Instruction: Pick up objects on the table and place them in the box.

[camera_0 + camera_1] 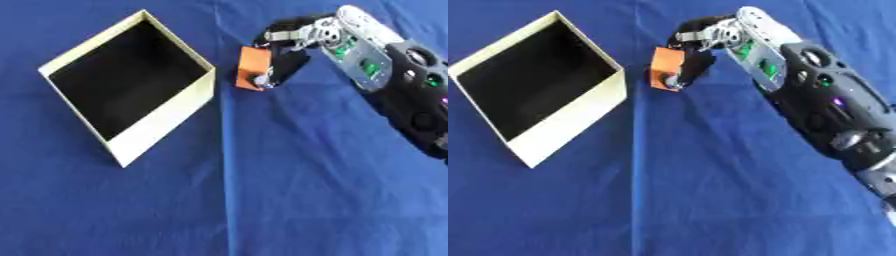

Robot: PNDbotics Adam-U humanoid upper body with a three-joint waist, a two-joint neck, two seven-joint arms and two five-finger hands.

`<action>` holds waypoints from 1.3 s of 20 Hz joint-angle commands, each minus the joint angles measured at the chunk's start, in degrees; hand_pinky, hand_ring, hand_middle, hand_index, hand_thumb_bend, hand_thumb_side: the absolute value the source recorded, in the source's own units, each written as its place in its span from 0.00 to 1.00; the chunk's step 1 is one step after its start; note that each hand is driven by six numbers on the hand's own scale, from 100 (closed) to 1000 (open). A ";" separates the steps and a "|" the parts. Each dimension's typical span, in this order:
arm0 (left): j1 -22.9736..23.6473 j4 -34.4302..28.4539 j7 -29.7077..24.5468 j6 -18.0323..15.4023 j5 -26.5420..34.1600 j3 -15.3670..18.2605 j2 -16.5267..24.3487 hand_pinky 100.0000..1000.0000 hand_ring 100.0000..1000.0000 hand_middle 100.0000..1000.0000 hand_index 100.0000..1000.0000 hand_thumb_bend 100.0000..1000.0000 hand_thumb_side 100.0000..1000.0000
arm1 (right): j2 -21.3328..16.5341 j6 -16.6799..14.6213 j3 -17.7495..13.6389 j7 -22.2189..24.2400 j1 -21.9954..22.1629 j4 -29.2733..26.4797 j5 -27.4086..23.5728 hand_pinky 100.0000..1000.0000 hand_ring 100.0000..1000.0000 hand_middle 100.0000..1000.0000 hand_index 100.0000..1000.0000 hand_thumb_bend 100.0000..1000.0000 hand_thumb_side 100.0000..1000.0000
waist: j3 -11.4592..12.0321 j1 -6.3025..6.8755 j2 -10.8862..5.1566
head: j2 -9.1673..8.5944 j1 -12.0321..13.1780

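My right hand (284,55) comes in from about two o'clock, its fingers curled round an orange block (252,67) which I hold just off the right-hand corner of the box (162,120). The box is cream-walled and dark inside, open at the top, and sits turned like a diamond at about ten o'clock on the blue cloth of the desk (262,190). Block and box are close but not touching.

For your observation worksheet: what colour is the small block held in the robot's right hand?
Orange; the small block in the right hand shows best in the left eye view.
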 commanded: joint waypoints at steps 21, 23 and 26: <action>-0.76 -1.11 -1.10 0.04 0.67 -0.33 1.04 0.35 0.48 0.55 0.65 0.00 0.61 | 5.30 11.29 -1.34 -3.08 -11.50 -19.24 -10.38 0.59 0.54 0.36 0.57 0.00 0.00 | 0.66 0.15 -3.53 | 0.01 -2.39; -1.00 -1.11 -1.25 0.01 0.86 -0.41 0.95 0.35 0.48 0.55 0.65 0.00 0.61 | 7.59 10.88 -1.32 -3.09 -11.98 -17.04 -9.82 0.59 0.54 0.37 0.57 0.00 0.00 | 1.14 0.02 -3.44 | -0.14 -2.82; -1.18 -1.11 -1.38 -0.04 1.03 -0.43 0.90 0.35 0.48 0.55 0.65 0.00 0.61 | 9.36 9.63 -1.44 -3.46 -12.34 -14.34 -8.95 0.59 0.54 0.37 0.57 0.00 0.00 | 1.44 -0.06 -3.35 | -0.28 -3.07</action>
